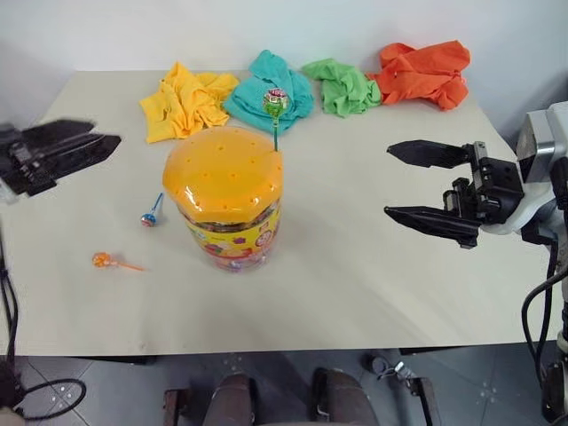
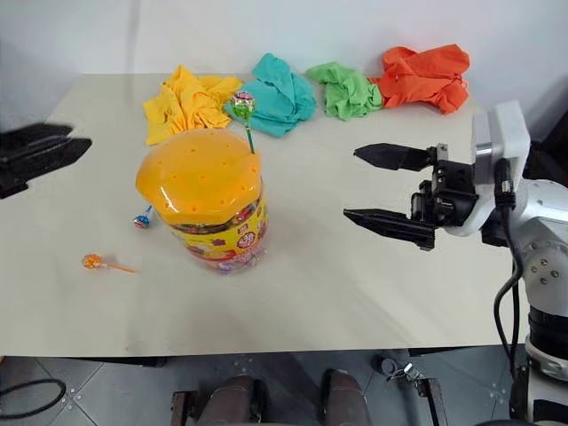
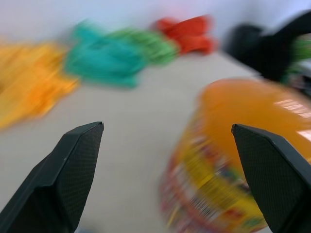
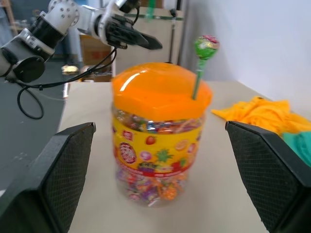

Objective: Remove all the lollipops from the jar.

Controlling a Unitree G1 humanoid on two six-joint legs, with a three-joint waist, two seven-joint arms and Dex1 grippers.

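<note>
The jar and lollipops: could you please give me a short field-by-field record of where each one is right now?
jar: upright on the table, orange lid on
green lollipop: standing in a hole in the lid, stick down
blue lollipop: lying on the table, on the jar's left
orange lollipop: lying on the table, nearer the front edge
left claw: open, holding nothing, left of the jar
right claw: open, holding nothing, right of the jar
cloths: four in a row at the table's far side

Green lollipop [image 1: 275, 102] upright in jar [image 1: 226, 200] lid; blue lollipop [image 1: 149, 217], orange lollipop [image 1: 103, 260] beside.
</note>
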